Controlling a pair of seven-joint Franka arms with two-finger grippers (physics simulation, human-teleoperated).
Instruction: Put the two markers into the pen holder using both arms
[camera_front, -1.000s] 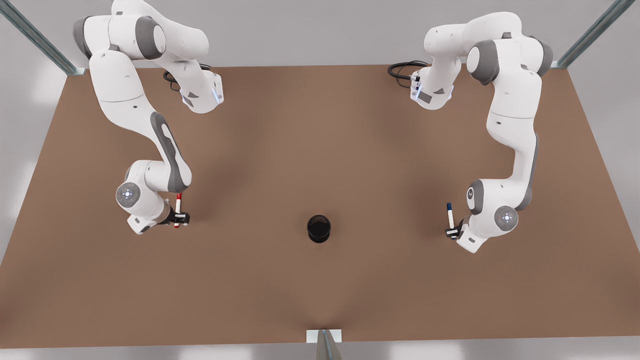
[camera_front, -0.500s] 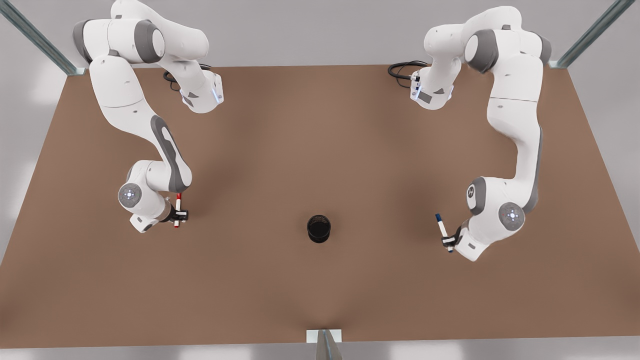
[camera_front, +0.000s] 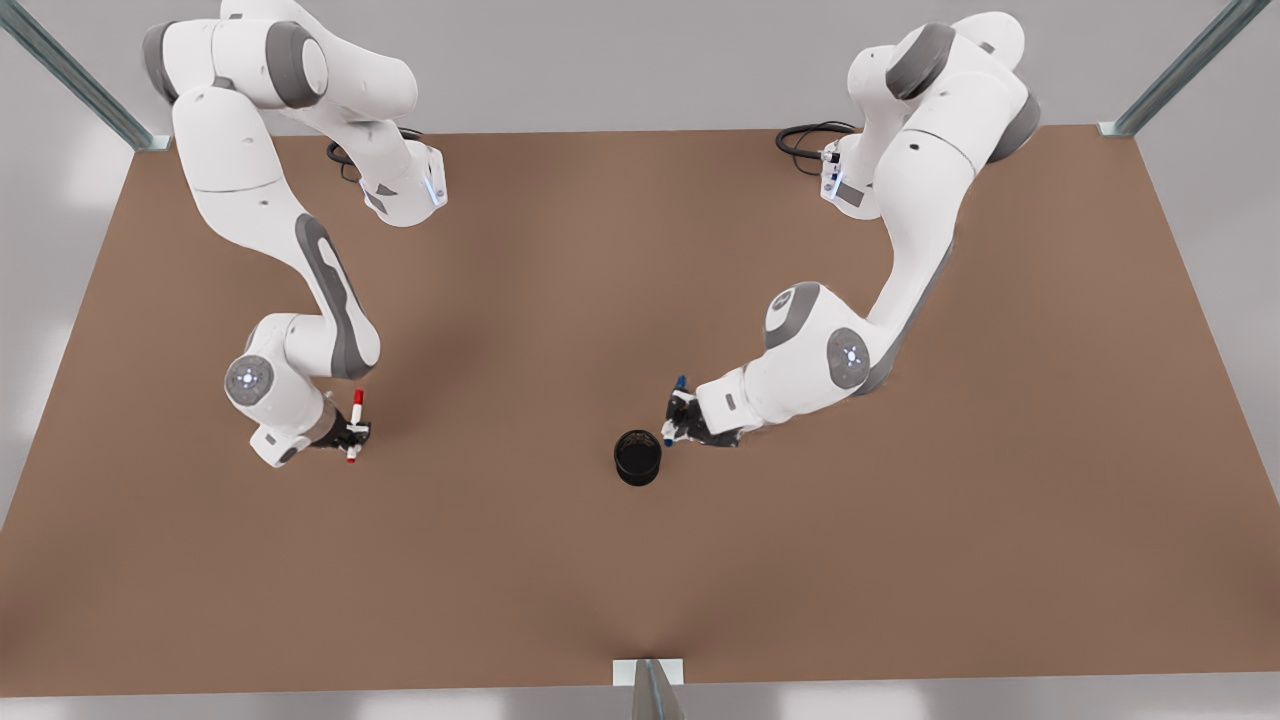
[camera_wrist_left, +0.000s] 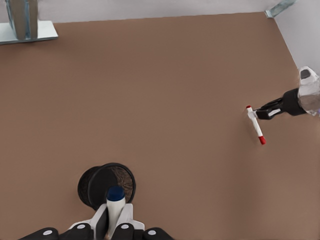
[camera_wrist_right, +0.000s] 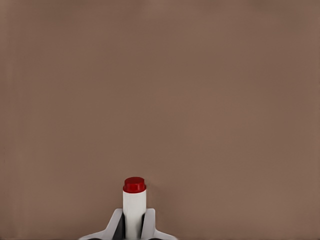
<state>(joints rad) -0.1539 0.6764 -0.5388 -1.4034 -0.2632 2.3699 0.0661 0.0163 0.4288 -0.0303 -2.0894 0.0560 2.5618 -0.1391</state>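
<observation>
The left gripper (camera_front: 680, 418) is clamped on the blue marker (camera_front: 676, 410), a thin white-barrelled pen with a dark blue cap and a dark blue end. In the front view it sits just beside the pen holder (camera_front: 637, 456), on the front view's right of the rim, with the marker tilted and one blue end near the holder's edge. In the left wrist view the white fingertips (camera_wrist_left: 100, 220) pinch the marker's barrel (camera_wrist_left: 114, 207), and its blue end stands over the near rim of the pen holder (camera_wrist_left: 95, 182).

The pen holder is a small black cylindrical cup with a round rim and a dark inside, standing upright on the brown table (camera_front: 640, 280) near the middle.

The right gripper (camera_front: 352, 432) is closed on the red marker (camera_front: 355, 425), a white barrel with a red cap and red end, well apart from the holder toward the front view's left. In the right wrist view the red marker (camera_wrist_right: 134, 205) points at bare table between the white fingertips (camera_wrist_right: 150, 222). The left wrist view also shows it (camera_wrist_left: 255, 124) held in the distant right gripper (camera_wrist_left: 260, 114).
</observation>
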